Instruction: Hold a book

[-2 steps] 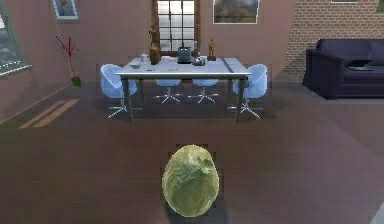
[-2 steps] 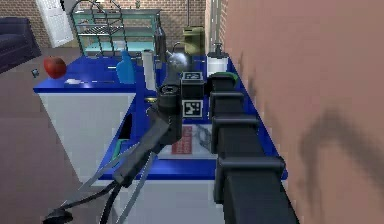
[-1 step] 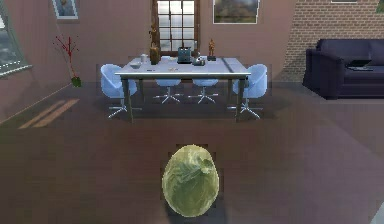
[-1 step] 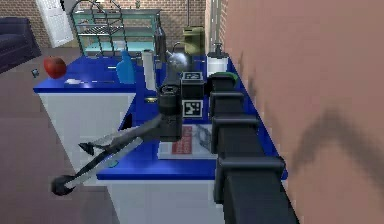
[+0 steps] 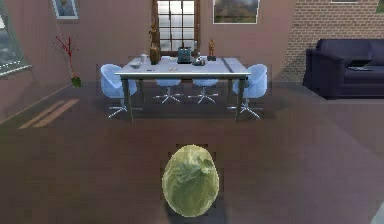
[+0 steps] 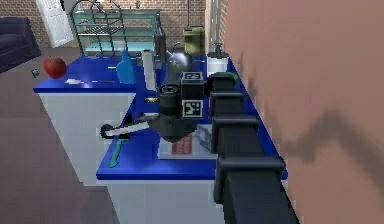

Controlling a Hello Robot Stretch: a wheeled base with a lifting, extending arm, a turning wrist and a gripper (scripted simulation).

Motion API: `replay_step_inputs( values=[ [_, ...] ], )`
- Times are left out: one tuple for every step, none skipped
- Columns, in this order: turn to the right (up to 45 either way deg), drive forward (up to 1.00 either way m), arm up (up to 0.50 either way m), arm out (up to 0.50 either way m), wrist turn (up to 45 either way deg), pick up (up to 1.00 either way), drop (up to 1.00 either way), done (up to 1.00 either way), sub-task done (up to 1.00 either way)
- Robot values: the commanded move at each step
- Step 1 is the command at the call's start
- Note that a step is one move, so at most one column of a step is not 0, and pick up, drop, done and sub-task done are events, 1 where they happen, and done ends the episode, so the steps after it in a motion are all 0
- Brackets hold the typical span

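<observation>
Yellow-green and round, a leafy-looking ball (image 5: 190, 180) lies on the dark floor closest to the forward view. Beyond it stands a dining table (image 5: 185, 68) ringed by pale blue chairs (image 5: 115, 85), with a dark sofa (image 5: 350, 65) at that view's right. The arm side view looks instead onto a blue counter (image 6: 140, 166) beside a pinkish wall. There the arm (image 6: 245, 165) reaches up the picture and the gripper (image 6: 106, 130) stretches toward the view's left, above the counter's near part. A flat pale-and-reddish thing (image 6: 182, 147), perhaps the book, lies on the counter beside the arm, just at the gripper's body. The gripper covers most of it, so its long axis and heading cannot be judged. Whether the gripper holds anything cannot be told, nor how its fingers are set. Farther out sit a red apple (image 6: 55, 67), a blue bottle (image 6: 125, 70) and a white roll (image 6: 148, 70).
</observation>
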Motion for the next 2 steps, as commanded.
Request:
replay_step_inputs(
  values=[
    [0.0,0.00,0.00,0.00,36.0,0.00,0.00,0.00,0.00],
    [0.0,0.00,-0.14,0.00,0.0,0.00,0.00,0.00,0.00]
  ],
)
